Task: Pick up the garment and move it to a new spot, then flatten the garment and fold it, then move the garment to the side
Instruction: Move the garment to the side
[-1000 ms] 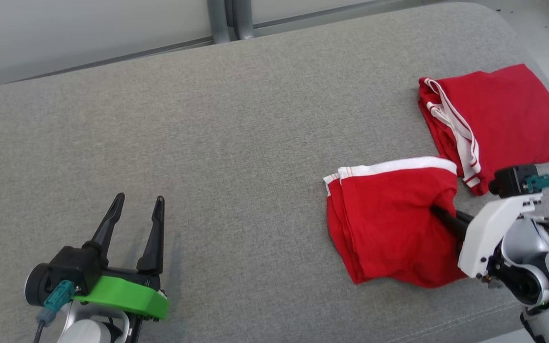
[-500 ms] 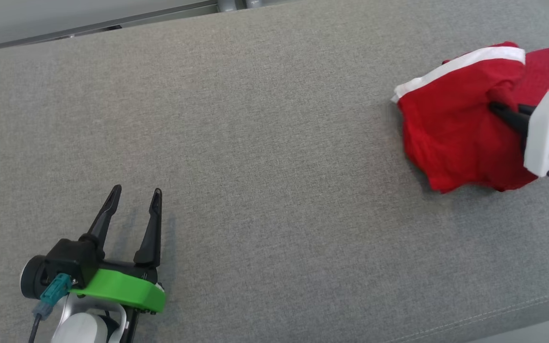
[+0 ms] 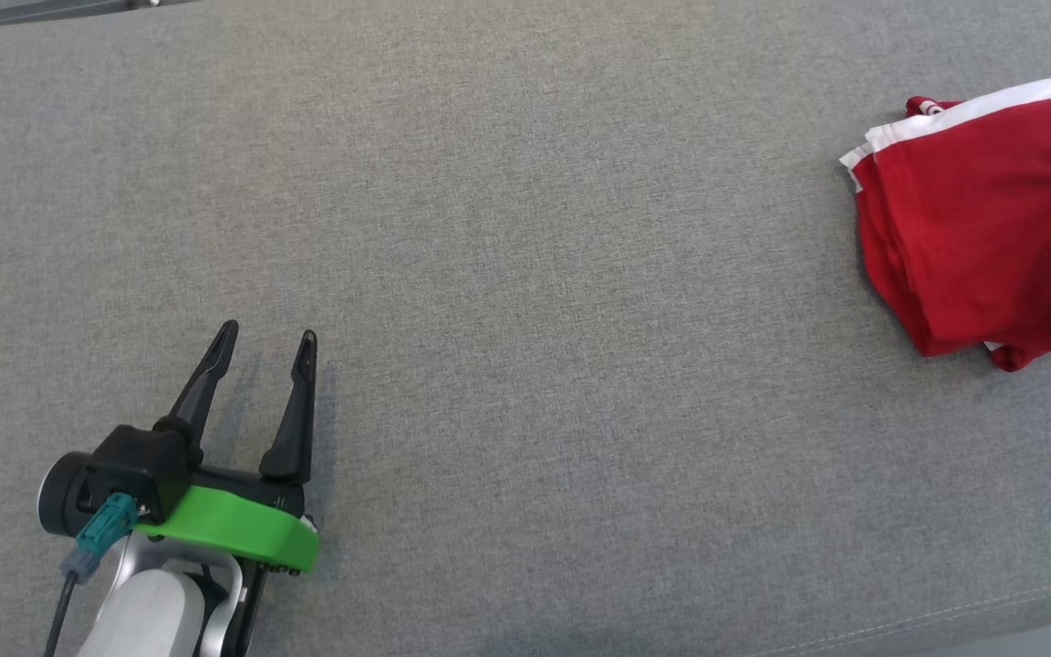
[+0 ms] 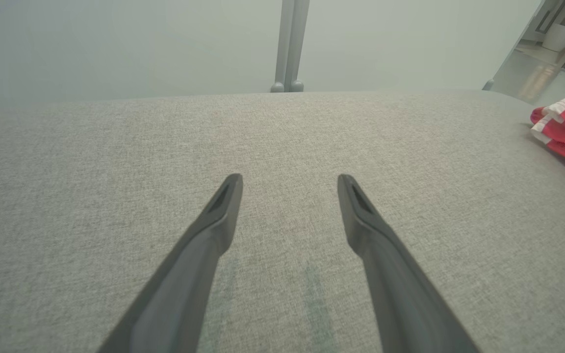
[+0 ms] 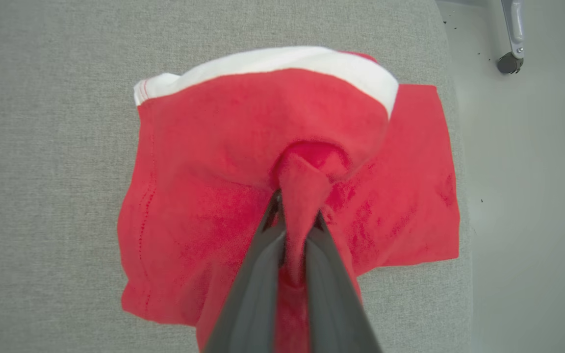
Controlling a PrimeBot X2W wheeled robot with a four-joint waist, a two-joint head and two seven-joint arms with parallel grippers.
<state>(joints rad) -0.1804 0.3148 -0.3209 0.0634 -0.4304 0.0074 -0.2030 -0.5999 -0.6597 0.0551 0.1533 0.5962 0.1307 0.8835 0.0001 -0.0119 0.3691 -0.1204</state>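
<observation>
The garment (image 3: 982, 228) is red with a white band, folded, and sits at the right edge of the head view on the grey padded table (image 3: 525, 274). In the right wrist view my right gripper (image 5: 296, 208) is shut on a pinched ridge of the garment (image 5: 223, 162), whose cloth bunches up around the fingers. My left gripper (image 3: 268, 330) rests at the lower left, far from the garment. Its fingers stand open with nothing between them, and bare table shows past the left gripper (image 4: 290, 179) in the left wrist view.
A second red garment (image 5: 420, 196) lies flat under the held one, close to the table's right end (image 5: 461, 147). Beyond that end are pale floor and a caster foot (image 5: 508, 61). A metal post (image 4: 290, 44) stands behind the table's far edge.
The head camera has shifted. The right gripper has carried the garment away from me and over the second red garment. The left gripper has stayed put.
</observation>
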